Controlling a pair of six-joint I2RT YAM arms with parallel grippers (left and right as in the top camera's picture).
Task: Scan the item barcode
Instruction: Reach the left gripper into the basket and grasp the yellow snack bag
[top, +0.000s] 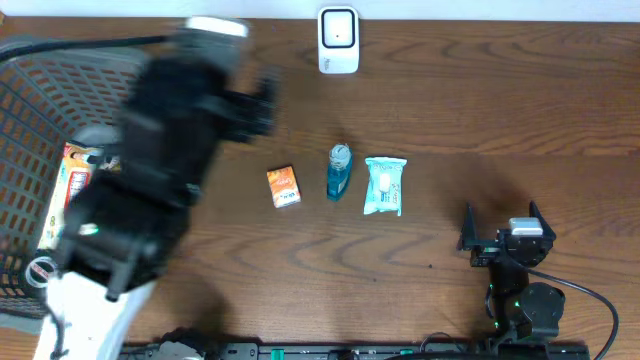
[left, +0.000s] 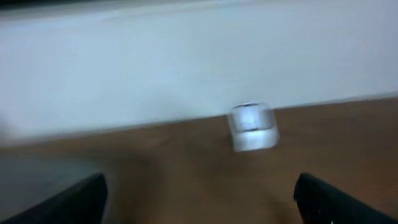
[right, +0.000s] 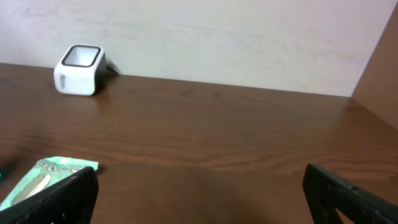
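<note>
Though the left arm shows only as a dark smear from above, it hangs over the grey plastic basket (top: 30, 110) at the table's (top: 450, 100) left end. Its wrist view is blurred too, yet the left gripper (left: 199, 183) clearly has its two fingers spread to opposite corners with nothing between them. Ahead of it, slightly to the right, the white barcode scanner (top: 338, 40) stands at the far edge of the table by the wall.

Inside the basket lies an orange-and-white package (top: 72, 180), partly hidden by the arm. I cannot read its label.

Three items sit in a row near the middle of the table, apart from each other and well short of the scanner: a small orange box (top: 284, 186), a blue bottle (top: 339, 172) lying on its side, and a pale green pack of wipes (top: 385, 186). No gripper touches any of them.

Near the front right, the right gripper (top: 500, 222) hovers above the table with its fingers wide apart and empty. The wipes lie ahead of it to its left, and in its wrist view one corner shows just past the left finger.
</note>
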